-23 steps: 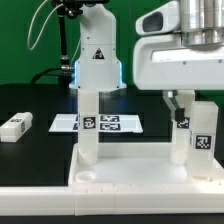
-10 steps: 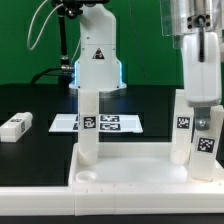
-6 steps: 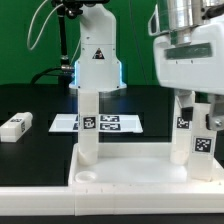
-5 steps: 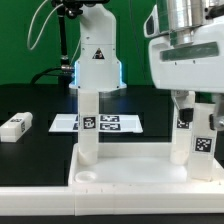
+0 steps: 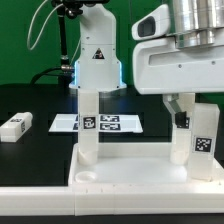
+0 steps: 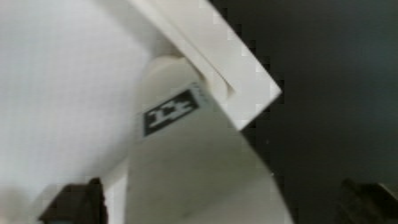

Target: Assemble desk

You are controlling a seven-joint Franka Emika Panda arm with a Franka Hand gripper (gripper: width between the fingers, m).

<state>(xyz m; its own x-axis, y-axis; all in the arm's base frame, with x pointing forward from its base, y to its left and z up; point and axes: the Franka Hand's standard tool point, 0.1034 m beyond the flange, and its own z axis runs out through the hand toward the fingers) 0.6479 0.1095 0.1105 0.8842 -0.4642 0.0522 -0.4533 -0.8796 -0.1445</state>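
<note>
As it straddles an upright leg [image 6: 196, 170], the end effector [image 6: 221, 202] gapes wide, holding nothing.

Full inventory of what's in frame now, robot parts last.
tabletop: one, white, near edge of the table
standing legs: three, white, tagged, upright on the tabletop, one at the exterior view's left, two at its right
loose leg: one, white, lying on the table, exterior view's left
marker board: one, white with black tags, flat behind the tabletop
table: one, black
backdrop: one, green, behind
arm: one, white, base behind the marker board
fingers: two, dark, open around a standing leg
</note>
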